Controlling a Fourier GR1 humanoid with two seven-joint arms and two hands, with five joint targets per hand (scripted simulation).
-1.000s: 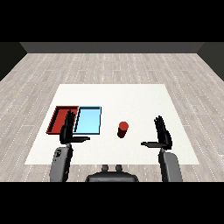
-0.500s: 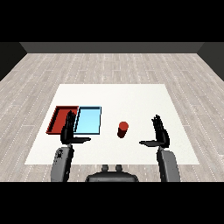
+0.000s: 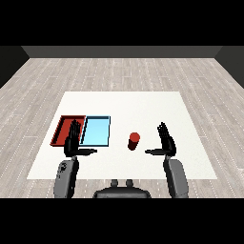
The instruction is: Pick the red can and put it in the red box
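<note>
The red can [image 3: 134, 141] stands upright on the white table [image 3: 143, 107], right of the two trays. My right hand [image 3: 165, 143] is held up to the can's right, fingers straight and thumb pointing toward it, with a clear gap between them. The red tray [image 3: 63, 129] lies at the left with the light blue tray [image 3: 96, 131] beside it. Over the near edge of the red tray my left hand [image 3: 73, 143] is raised, open and holding nothing; it hides part of that tray's right side.
Both trays show nothing inside. Grey wooden floor surrounds the table on all sides. The table's near edge runs underneath both forearms.
My right hand has moved left toward the red can, narrowing the gap. The left hand and the can have stayed where they were.
</note>
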